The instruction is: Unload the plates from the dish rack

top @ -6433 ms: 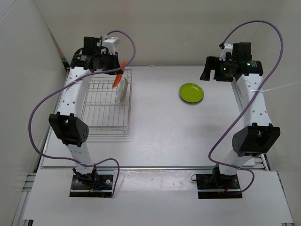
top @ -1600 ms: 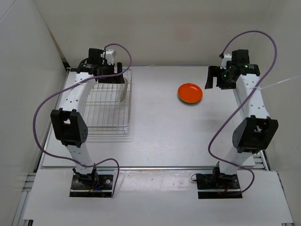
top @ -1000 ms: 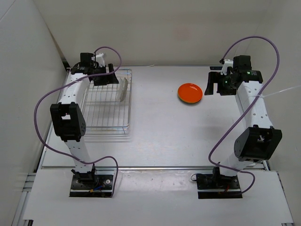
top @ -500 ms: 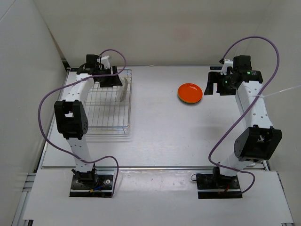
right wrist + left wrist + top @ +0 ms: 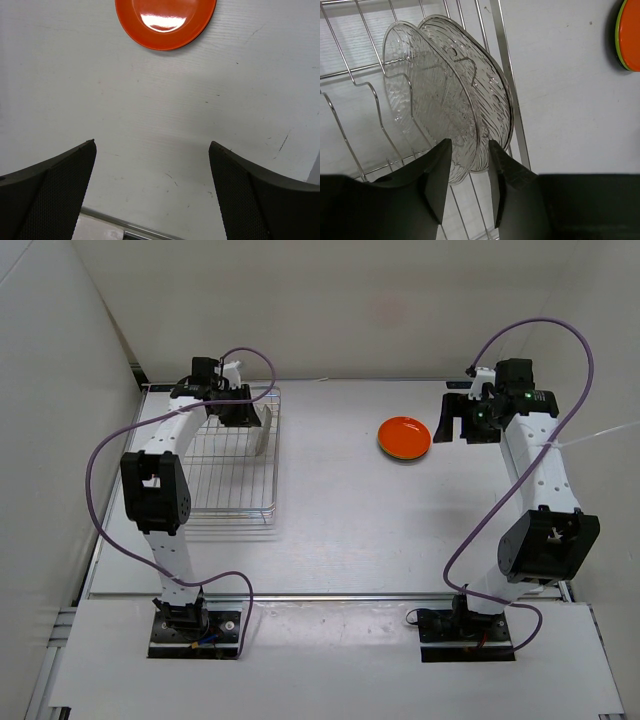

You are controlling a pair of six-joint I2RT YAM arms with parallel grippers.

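Note:
Two clear plates [image 5: 262,430] stand on edge at the far right of the dish rack [image 5: 225,465]. In the left wrist view the nearer clear plate [image 5: 430,100] and the one behind it [image 5: 487,85] lean between rack wires [image 5: 507,75]. My left gripper [image 5: 470,142] has narrowed jaws straddling their lower rims; whether they pinch is unclear. An orange plate [image 5: 404,437] lies flat on the table, stacked on a lime green plate [image 5: 618,40]. My right gripper [image 5: 152,145] hovers open and holds nothing, just right of the orange plate [image 5: 165,20].
The rack sits at the table's far left, near the side wall [image 5: 60,390]. The back wall [image 5: 350,310] runs just behind both grippers. A metal strip [image 5: 150,227] edges the table below the right gripper.
The left gripper has moved down to the clear plates and its jaws have narrowed around their rims. The right arm has moved down and sideways a little.

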